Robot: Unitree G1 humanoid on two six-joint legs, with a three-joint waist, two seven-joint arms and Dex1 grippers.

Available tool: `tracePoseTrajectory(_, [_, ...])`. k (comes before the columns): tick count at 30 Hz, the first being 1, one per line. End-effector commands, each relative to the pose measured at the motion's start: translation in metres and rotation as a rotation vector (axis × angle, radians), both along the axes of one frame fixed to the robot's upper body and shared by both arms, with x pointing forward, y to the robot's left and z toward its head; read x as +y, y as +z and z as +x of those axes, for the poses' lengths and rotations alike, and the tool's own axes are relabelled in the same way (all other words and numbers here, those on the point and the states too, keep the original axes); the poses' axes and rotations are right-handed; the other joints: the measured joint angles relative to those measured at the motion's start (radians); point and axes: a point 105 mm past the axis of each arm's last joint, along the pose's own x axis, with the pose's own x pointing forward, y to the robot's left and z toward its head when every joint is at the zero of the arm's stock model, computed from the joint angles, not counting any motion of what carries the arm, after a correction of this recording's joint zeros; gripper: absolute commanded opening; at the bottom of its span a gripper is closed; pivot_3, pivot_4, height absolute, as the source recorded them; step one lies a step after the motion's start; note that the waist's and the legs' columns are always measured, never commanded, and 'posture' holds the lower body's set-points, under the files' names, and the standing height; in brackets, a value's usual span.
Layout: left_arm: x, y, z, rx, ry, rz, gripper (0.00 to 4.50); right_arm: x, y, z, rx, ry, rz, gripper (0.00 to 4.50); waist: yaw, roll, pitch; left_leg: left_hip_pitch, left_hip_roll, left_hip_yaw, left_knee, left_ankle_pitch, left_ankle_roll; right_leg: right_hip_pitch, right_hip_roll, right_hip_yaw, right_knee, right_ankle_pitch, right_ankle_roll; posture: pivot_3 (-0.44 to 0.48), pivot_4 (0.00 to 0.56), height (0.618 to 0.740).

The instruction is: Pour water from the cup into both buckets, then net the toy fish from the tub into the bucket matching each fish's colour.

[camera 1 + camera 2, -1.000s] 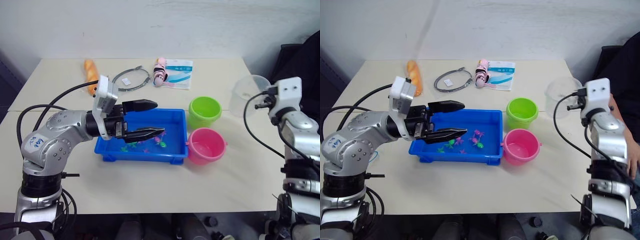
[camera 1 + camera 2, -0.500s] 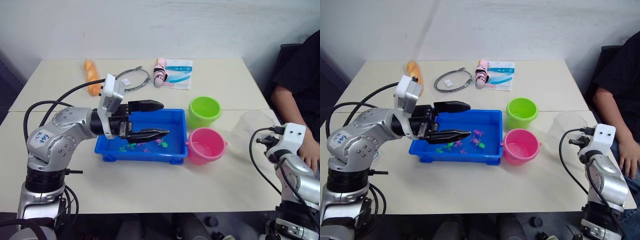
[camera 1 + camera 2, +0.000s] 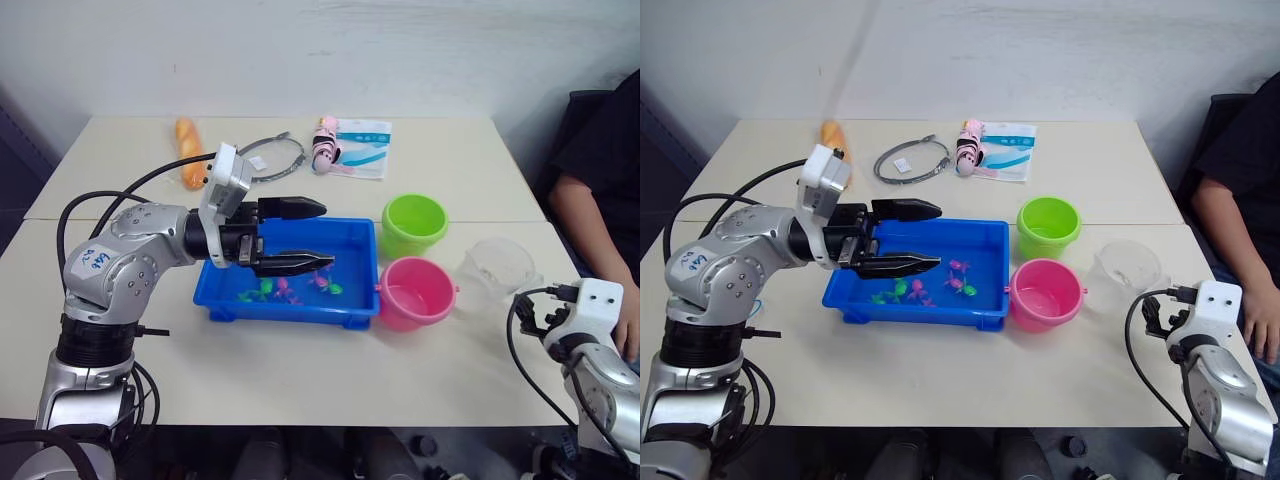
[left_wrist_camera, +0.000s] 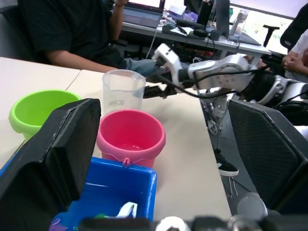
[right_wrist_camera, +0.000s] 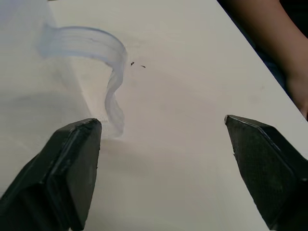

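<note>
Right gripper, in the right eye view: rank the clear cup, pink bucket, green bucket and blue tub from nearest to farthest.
Measured from the right gripper:
1. Cup, standing on the table just ahead of the gripper.
2. Pink bucket, to the cup's left, beside the tub.
3. Green bucket, behind the pink one.
4. Tub, farthest, under the left gripper.

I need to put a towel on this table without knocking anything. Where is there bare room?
The near strip of table, in front of the tub and pink bucket, is bare. So is the far right, beyond the green bucket. It is crowded around both buckets and the cup, and the left end effector hangs over the tub.
</note>
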Motion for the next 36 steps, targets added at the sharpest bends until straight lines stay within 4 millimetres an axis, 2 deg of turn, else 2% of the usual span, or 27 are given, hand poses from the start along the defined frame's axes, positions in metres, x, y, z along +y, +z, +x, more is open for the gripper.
tracePoseTrajectory(1, [-0.004,0.006,-0.001,-0.047,-0.038,0.003,4.5,-0.003,0.022,-0.025,-0.034,0.042,-0.048,4.43,0.001,0.0,0.0,0.0,0.0,0.0,0.0,0.0,0.0,0.0,0.0,0.0,-0.001,0.0,0.0,0.0,0.15,0.74])
tracePoseTrajectory(3, [-0.005,0.007,0.0,-0.046,-0.041,-0.004,4.5,-0.006,0.032,-0.032,-0.033,0.058,-0.092,4.43,0.002,0.0,0.0,0.0,0.0,0.0,-0.002,0.0,0.0,0.0,0.0,0.0,-0.002,0.0,0.0,0.0,0.15,0.74])
tracePoseTrajectory(5, [-0.005,0.005,0.0,-0.04,-0.034,-0.014,4.5,-0.01,0.05,-0.033,-0.063,0.089,-0.147,4.43,0.001,0.0,0.0,0.0,-0.001,0.0,-0.002,0.0,0.0,0.0,0.0,0.0,-0.002,0.0,0.0,0.0,0.15,0.74])
tracePoseTrajectory(11, [0.009,-0.009,0.008,-0.002,0.09,-0.048,4.5,0.001,0.1,-0.02,-0.163,0.274,-0.228,4.43,-0.008,0.0,0.0,0.003,0.0,0.002,-0.003,0.0,0.001,0.002,0.001,0.003,-0.002,0.001,0.001,0.0,0.15,0.74])
tracePoseTrajectory(13, [0.023,-0.01,0.008,0.024,0.163,-0.073,4.5,0.017,0.126,-0.013,-0.241,0.404,-0.209,4.43,-0.01,0.0,0.0,0.004,0.0,0.002,-0.004,0.0,0.001,0.002,0.002,0.003,-0.002,0.0,0.001,0.0,0.15,0.74])
tracePoseTrajectory(15, [0.036,-0.013,0.009,0.041,0.238,-0.088,4.5,0.035,0.141,-0.008,-0.27,0.527,-0.186,4.43,-0.012,0.0,0.0,0.003,0.001,0.002,-0.004,0.0,0.001,0.001,0.002,0.003,-0.002,0.001,0.001,0.0,0.15,0.74])
tracePoseTrajectory(18, [0.061,-0.022,0.014,0.076,0.448,-0.139,4.5,0.09,0.142,0.006,-0.231,0.871,-0.189,4.43,-0.009,0.0,0.0,0.003,0.001,0.001,-0.004,-0.001,0.003,0.002,0.001,0.003,-0.003,0.001,0.001,0.0,0.15,0.74])
tracePoseTrajectory(21, [0.088,-0.037,0.008,0.102,0.637,-0.142,4.5,0.142,0.144,0.014,-0.252,1.136,-0.14,4.43,-0.013,-0.002,0.001,0.003,0.001,0.001,-0.003,-0.003,0.005,0.003,0.0,0.002,-0.004,0.001,0.001,0.0,0.15,0.74])
tracePoseTrajectory(23, [0.113,-0.055,-0.008,0.108,0.802,-0.104,4.5,0.181,0.142,0.016,-0.253,1.352,-0.165,4.43,-0.023,-0.002,0.001,0.002,0.001,0.001,-0.003,-0.003,0.006,0.002,0.0,0.002,-0.004,0.001,0.001,0.0,0.15,0.74])
tracePoseTrajectory(26, [0.147,-0.075,-0.042,0.143,1.028,-0.097,4.5,0.221,0.137,0.02,-0.268,1.583,-0.258,4.43,-0.029,-0.003,0.001,0.001,0.001,0.0,-0.004,-0.003,0.006,0.0,-0.001,0.001,-0.006,0.0,0.001,0.0,0.15,0.74])
tracePoseTrajectory(28, [0.173,-0.087,-0.07,0.177,1.198,-0.104,4.5,0.244,0.146,0.021,-0.322,1.695,-0.197,4.43,-0.027,-0.005,0.001,0.001,0.001,0.0,-0.004,-0.003,0.006,0.001,-0.002,0.0,-0.007,0.0,0.001,0.0,0.15,0.74])
tracePoseTrajectory(31, [0.213,-0.111,-0.113,0.263,1.474,-0.127,4.5,0.274,0.156,0.02,-0.385,1.814,-0.129,4.43,-0.024,-0.005,0.001,0.0,0.001,-0.002,-0.003,-0.005,0.008,0.001,-0.003,-0.001,-0.008,0.0,0.001,0.0,0.15,0.74])
tracePoseTrajectory(36, [0.247,-0.139,-0.165,0.381,1.812,-0.154,4.5,0.294,0.148,0.019,-0.413,1.897,-0.12,4.43,0.003,-0.008,0.0,0.0,0.0,-0.005,-0.003,-0.006,0.009,0.003,-0.005,-0.005,-0.011,0.0,0.0,0.0,0.15,0.74])
